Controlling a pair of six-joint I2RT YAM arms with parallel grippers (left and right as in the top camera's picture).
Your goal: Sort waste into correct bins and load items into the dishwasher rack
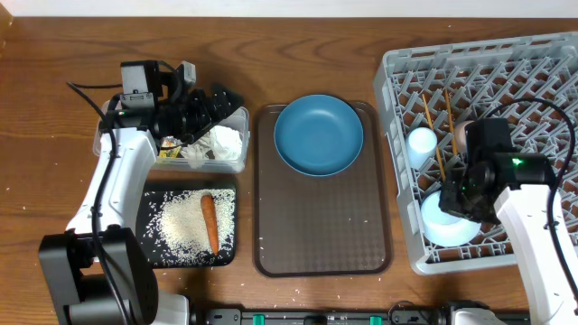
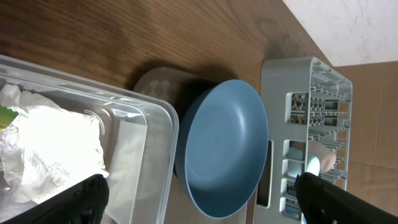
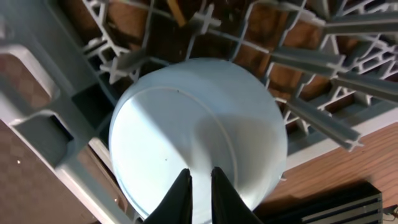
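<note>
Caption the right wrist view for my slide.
Right gripper low over the white bowl seated in the dishwasher rack.

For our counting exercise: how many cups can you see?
2. A light-blue cup sits near the rack's left edge; a pink cup lies right of it, partly behind the right arm, which may hide others.

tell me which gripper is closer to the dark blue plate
Left. The left gripper is over the clear tub, right beside the plate; the right gripper is farther off, over the bowl in the dishwasher rack.
</note>
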